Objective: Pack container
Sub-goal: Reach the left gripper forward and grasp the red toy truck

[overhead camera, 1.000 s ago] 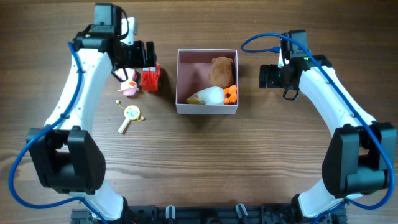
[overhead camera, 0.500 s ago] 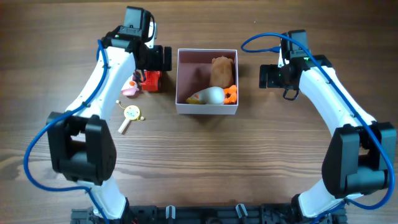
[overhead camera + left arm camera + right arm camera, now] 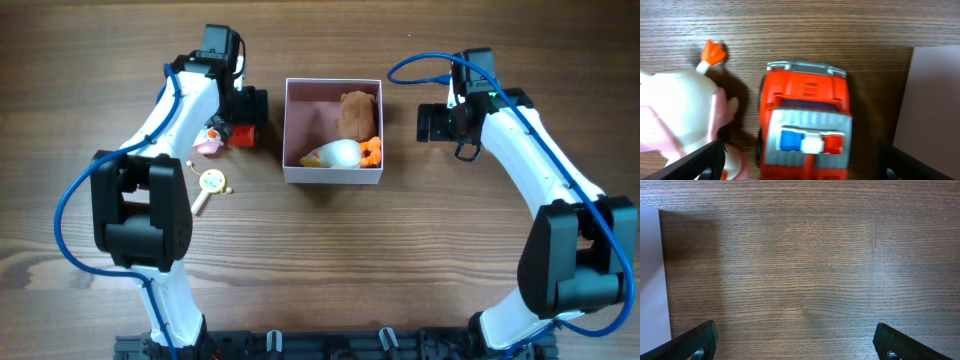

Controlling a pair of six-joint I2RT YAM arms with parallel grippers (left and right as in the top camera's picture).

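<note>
While open, end effector (image 3: 807, 162) astride truck (image 3: 805, 110).

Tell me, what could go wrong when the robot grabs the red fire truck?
1. The left hand hangs open over the red fire truck. The pink-and-white toy sits close beside the truck, so one finger might bump or pinch it too.
2. The container stands close on the truck's other side, so the other finger could shove its wall.
3. The brown toy and white toy take up much of the container, so the truck might land on them.
</note>
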